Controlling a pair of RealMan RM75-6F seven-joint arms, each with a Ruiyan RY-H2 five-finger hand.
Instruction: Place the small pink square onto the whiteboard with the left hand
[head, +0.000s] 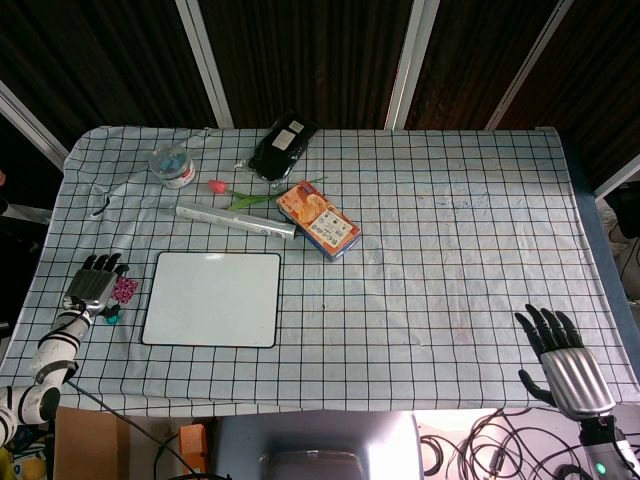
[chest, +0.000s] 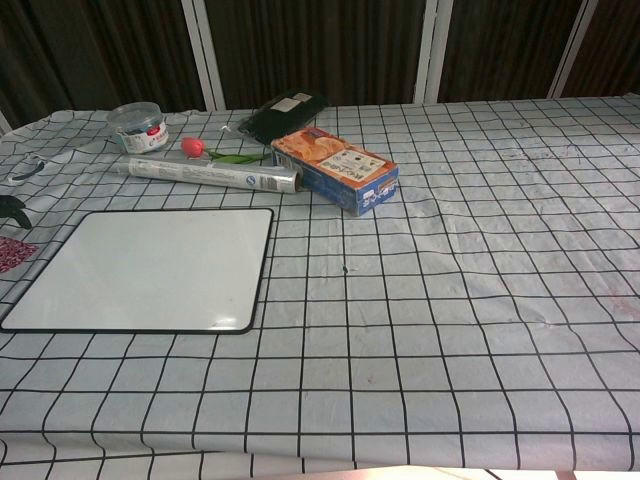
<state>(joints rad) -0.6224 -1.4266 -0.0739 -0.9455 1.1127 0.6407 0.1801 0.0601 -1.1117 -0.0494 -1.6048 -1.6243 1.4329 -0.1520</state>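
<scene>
At the head view's lower left, my left robot hand (head: 95, 284) rests, grip unclear, by the small pink patterned square (head: 124, 290): probably light and thin, best pinched at an edge beside the white rectangular whiteboard (head: 212, 298).

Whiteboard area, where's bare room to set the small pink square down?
The white rectangular whiteboard is entirely bare. The checked tablecloth right of it, toward the right robot hand, is also free. Behind it is crowded: the silver foil roll and orange snack box.
</scene>
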